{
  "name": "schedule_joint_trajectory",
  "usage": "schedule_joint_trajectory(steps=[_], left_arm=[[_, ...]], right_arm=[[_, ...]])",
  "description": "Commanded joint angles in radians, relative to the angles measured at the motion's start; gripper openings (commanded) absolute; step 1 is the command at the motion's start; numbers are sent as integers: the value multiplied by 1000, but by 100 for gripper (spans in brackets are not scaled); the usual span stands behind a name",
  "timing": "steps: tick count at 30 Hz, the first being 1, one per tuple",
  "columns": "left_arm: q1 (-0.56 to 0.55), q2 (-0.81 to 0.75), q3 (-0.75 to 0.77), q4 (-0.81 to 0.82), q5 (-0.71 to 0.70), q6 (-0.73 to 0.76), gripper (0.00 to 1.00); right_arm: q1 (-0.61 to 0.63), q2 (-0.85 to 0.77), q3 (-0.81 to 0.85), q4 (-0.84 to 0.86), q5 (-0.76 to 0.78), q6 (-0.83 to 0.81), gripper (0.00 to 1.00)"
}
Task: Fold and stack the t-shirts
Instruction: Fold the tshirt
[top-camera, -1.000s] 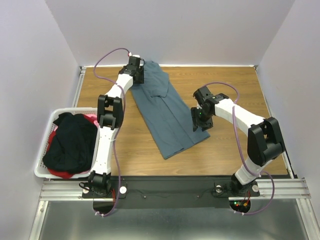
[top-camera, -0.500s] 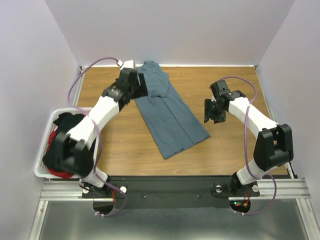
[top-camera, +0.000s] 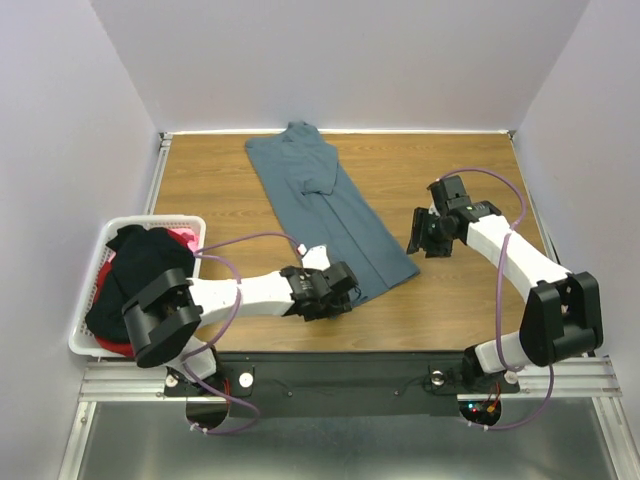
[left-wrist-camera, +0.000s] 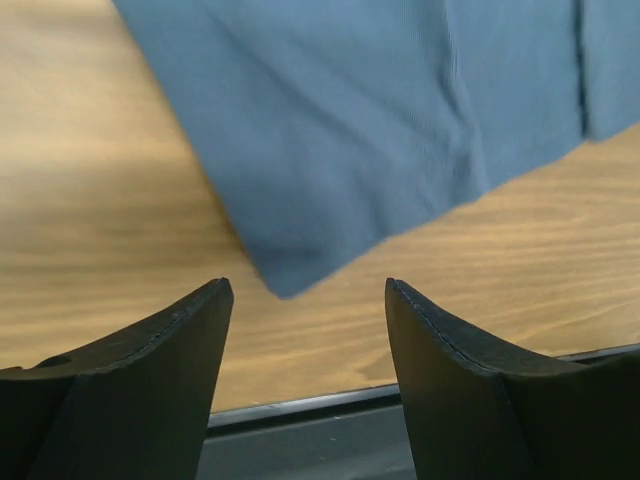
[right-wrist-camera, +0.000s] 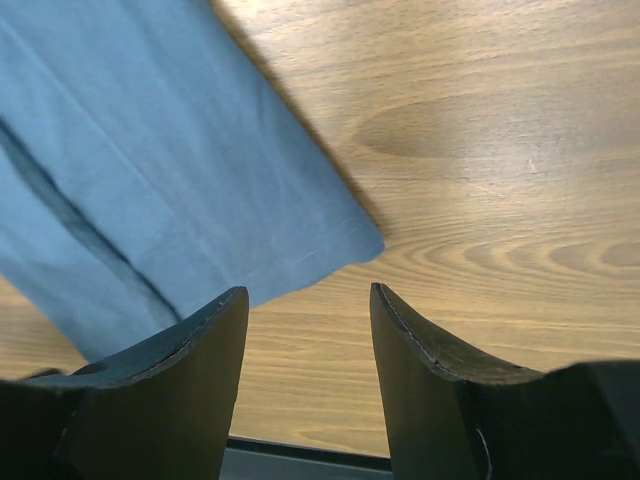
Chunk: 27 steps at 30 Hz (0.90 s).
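On the wooden table (top-camera: 480, 170) we list one blue-grey t-shirt (top-camera: 320, 195), folded into a long narrow strip. It lies flat and on a slant, its far end at the back edge and its near end toward the front, a little right of centre. A shorter fold of the same cloth lies across its far part.

Item, left gripper (top-camera: 340, 288): we find it low over the table at the near-left corner of the strip, its arm stretched sideways along the front edge. In the left wrist view its fingers (left-wrist-camera: 150, 380) stand spread with nothing between them. The cloth's corner lies just past the tips, not pinched. Whether the tips touch the wood we cannot tell.

Item, right gripper (top-camera: 418, 238): we place it just beside the near-right corner of the strip, over bare wood. In the right wrist view its fingers (right-wrist-camera: 440, 390) are likewise parted and empty, and the hemmed corner lies ahead of the gap, ungripped.

Item, white lattice basket (top-camera: 160, 219): it sits on the table's front-left corner, well apart from the strip. We count in it a black t-shirt (top-camera: 140, 285), heaped and unfolded. A red-pink t-shirt (top-camera: 183, 237) shows under it at the far right corner and along the near rim.
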Motion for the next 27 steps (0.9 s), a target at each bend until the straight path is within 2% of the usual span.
schedule_joint_trajectory(steps=[1,5,14,18,27], left_arm=[[-56,41,38,-30,-90,-204,72],[-78,118,68,-93,-110,-244,63],[-82,6,28,-110,-155,-296,61],[-79,12,20,-105,-152,-298,60],[-52,58,29,-147,-153,-295,46]], right_arm=[[-1,-51,-16,64,-36,26,58],[-1,-55,-17,67,-47,22,58],[-2,-65,-14,73,-3,8,58],[-1,-60,-10,73,22,3,58],[-1,-55,-8,73,30,2,58]])
